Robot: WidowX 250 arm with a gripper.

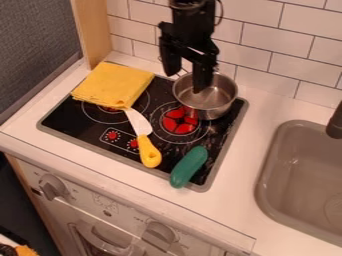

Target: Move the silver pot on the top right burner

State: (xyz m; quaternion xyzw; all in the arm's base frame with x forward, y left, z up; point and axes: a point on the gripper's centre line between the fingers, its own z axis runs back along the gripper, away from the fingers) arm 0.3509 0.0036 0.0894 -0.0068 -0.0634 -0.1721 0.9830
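Silver metal pot [215,102], round and open-topped, sits at the back right of the black glass stovetop [77,122], beside the glowing red burner [175,122]. From where I stand, the black two-finger gripper [185,83] hangs over it, fingers spread, one reaching inside. The pot looks light and rigid, unlikely to break, though its smooth wall may slip; pinching the thin rim, one finger inside, one outside, seems best.
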